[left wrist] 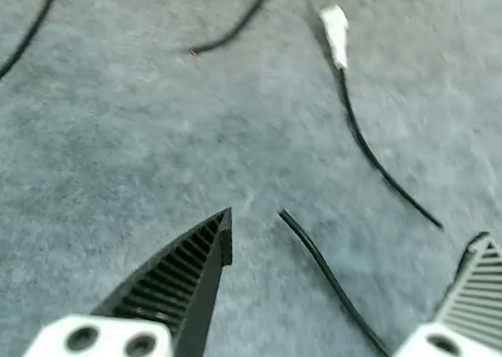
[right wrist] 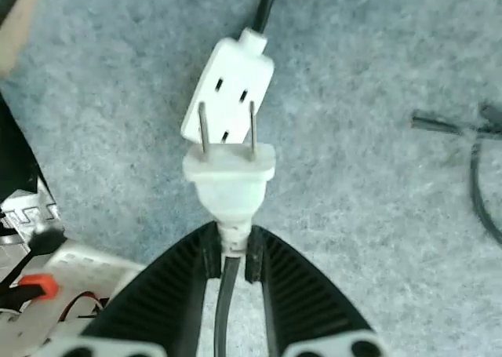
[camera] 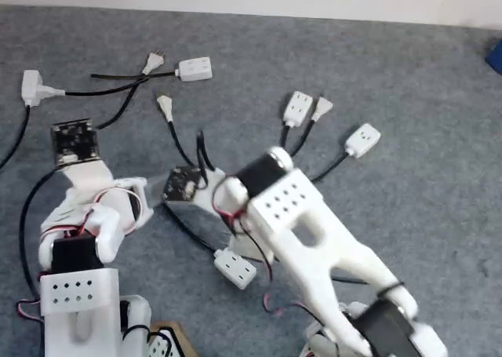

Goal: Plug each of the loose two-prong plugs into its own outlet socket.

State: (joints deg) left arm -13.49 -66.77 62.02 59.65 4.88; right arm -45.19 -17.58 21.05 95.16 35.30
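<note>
**Ann:** What is the left pincer [left wrist: 353, 227] doing?

**Ben:** It is wide open and holds nothing. A black cord [left wrist: 321, 263] lies on the grey surface [left wrist: 118, 137] between its jaws. A loose white plug [left wrist: 335, 31] lies farther off.

**Ann:** And the right pincer [right wrist: 231, 243]?

**Ben:** It is closed tight on the neck of a second plug [right wrist: 230, 173], right where the cord comes out. The two prongs [right wrist: 252, 133] point at a white socket [right wrist: 231, 82] just ahead. I cannot tell if they touch it.

**Ann:** Will it go in easily?

**Ben:** I think the plug is light and hard, but its cord is bendy. The little socket may slide when pushed. Holding the fat body would wobble less than holding the neck.
</note>
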